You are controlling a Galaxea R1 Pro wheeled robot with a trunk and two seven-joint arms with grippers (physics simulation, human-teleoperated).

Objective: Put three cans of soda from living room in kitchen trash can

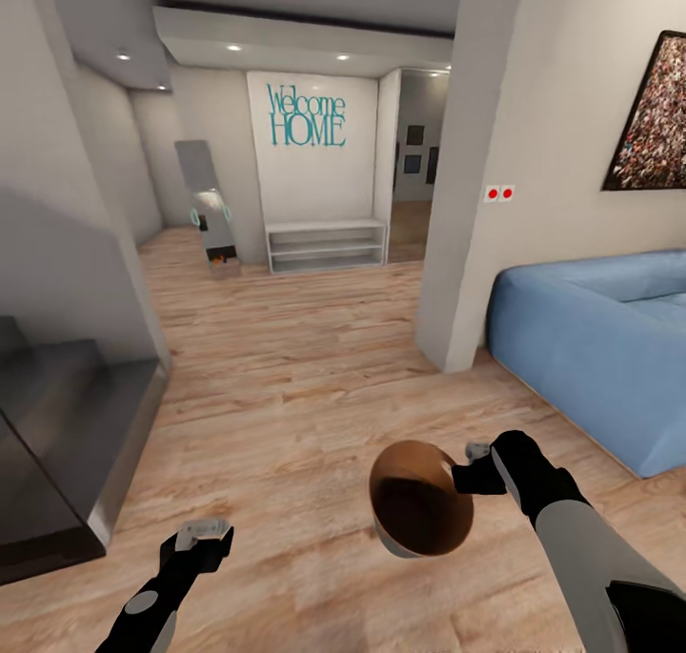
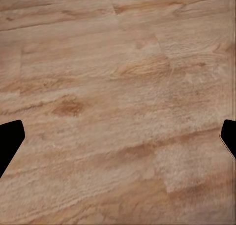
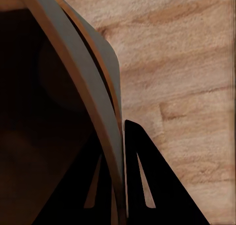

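The right gripper point(image 1: 474, 469) pinches the bin point(image 1: 421, 499) by its rim, one finger inside the wall and one outside, forearm angled inward, bin held tilted above the floor point(image 1: 286, 377). Left of the bin, the left gripper point(image 1: 202, 532) hangs spread apart, holding nothing. Beyond the bin stands a blue sofa point(image 1: 595, 338).

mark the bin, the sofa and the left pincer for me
bin point(image 1: 448, 531): head view, dark inner wall.
sofa point(image 1: 591, 348): head view, front face.
left pincer point(image 1: 202, 531): head view, between its fingertips.
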